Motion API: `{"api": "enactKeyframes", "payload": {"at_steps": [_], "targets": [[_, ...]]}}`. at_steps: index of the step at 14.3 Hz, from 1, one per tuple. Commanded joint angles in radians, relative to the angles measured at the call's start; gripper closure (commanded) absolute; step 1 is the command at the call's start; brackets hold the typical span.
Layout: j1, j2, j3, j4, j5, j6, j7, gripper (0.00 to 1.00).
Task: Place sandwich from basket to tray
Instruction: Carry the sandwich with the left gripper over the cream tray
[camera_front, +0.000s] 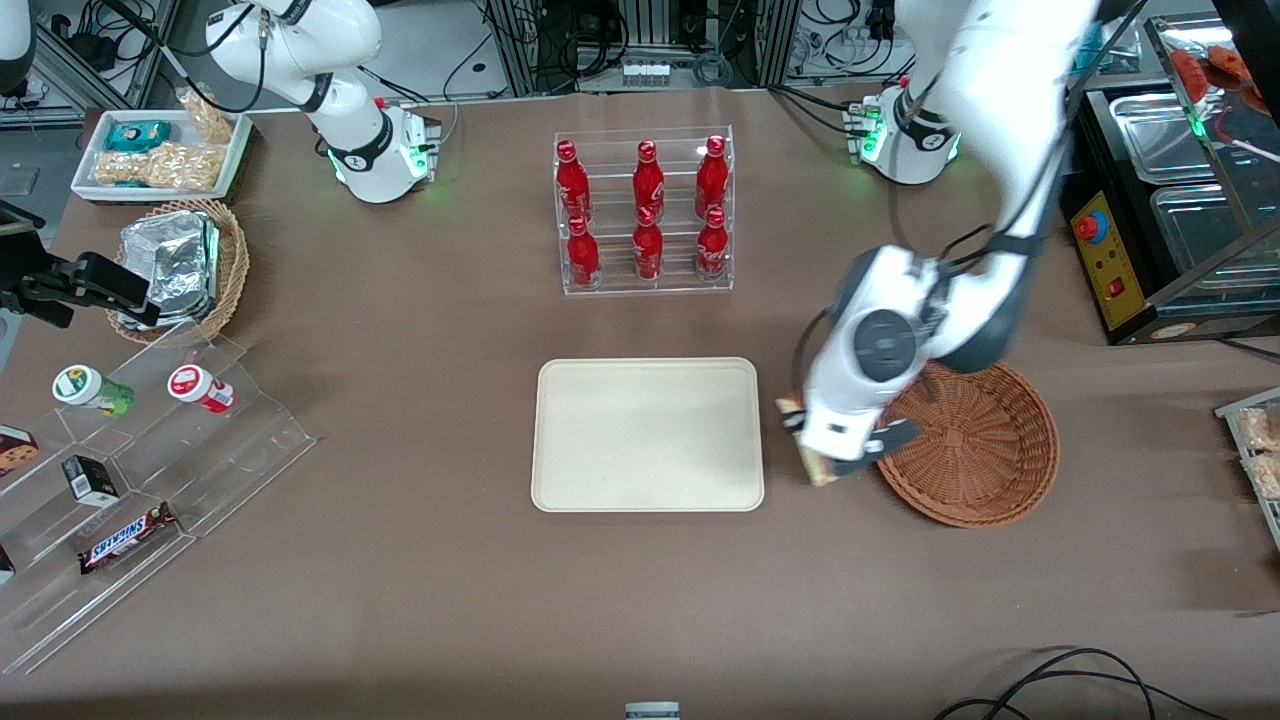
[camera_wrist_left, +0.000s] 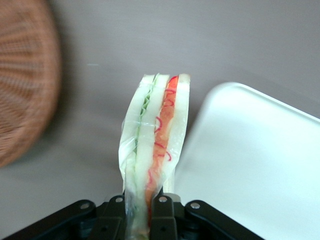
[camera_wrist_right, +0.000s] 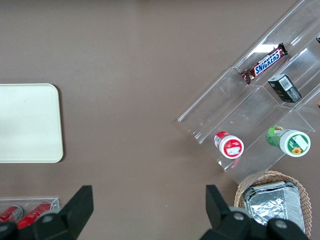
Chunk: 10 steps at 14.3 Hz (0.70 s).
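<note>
The clear-wrapped sandwich, white bread with green and red-orange layers, hangs in the air, and my left gripper is shut on its lower end. In the front view the gripper is above the bare table in the gap between the reddish-brown wicker basket and the cream tray, with the sandwich poking out under the hand. The basket holds nothing that shows. The tray lies close beside the sandwich and has nothing on it.
A clear rack of red bottles stands farther from the front camera than the tray. Toward the parked arm's end are a tan basket of foil packets, a white snack tray and a stepped acrylic display. A black appliance is at the working arm's end.
</note>
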Motion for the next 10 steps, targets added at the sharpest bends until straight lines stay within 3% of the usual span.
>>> {"api": "enactKeyframes", "payload": {"at_steps": [1,3,6,10], "targets": [[-0.085,0.099,0.014,0.151,0.008,-0.022,0.071,0.91],[-0.145,0.154,0.014,0.202,0.000,0.047,0.062,0.91],[-0.181,0.156,-0.039,0.207,0.002,0.054,0.036,0.91],[-0.228,0.165,-0.041,0.207,0.010,0.067,0.013,0.91]]}}
